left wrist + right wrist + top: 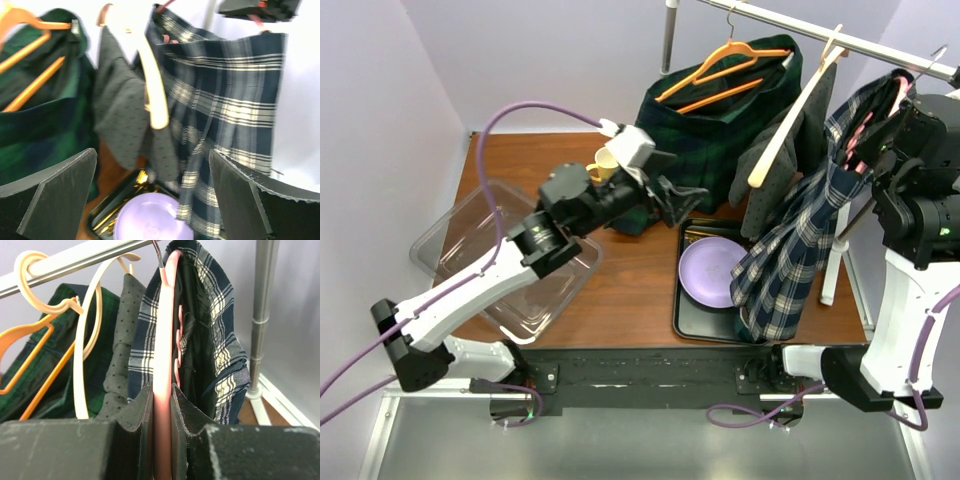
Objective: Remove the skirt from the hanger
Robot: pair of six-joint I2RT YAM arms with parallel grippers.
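Observation:
A navy and white plaid skirt [790, 250] hangs from a pink hanger [163, 365] on the steel rail [840, 40] at the right; it also shows in the left wrist view [225, 100] and the right wrist view [220, 340]. My right gripper [162, 395] is shut on the pink hanger's arm, high at the right [910, 140]. My left gripper [672, 200] is open and empty over the table's middle, pointing toward the skirt and well short of it.
A grey dotted garment [780, 160] on a cream hanger [790, 120] and a green plaid garment [720, 120] on an orange hanger [720, 75] hang left of the skirt. A black tray [692, 320] holds a purple plate [712, 272]. A clear bin [470, 260] sits left, a yellow cup [604, 163] behind.

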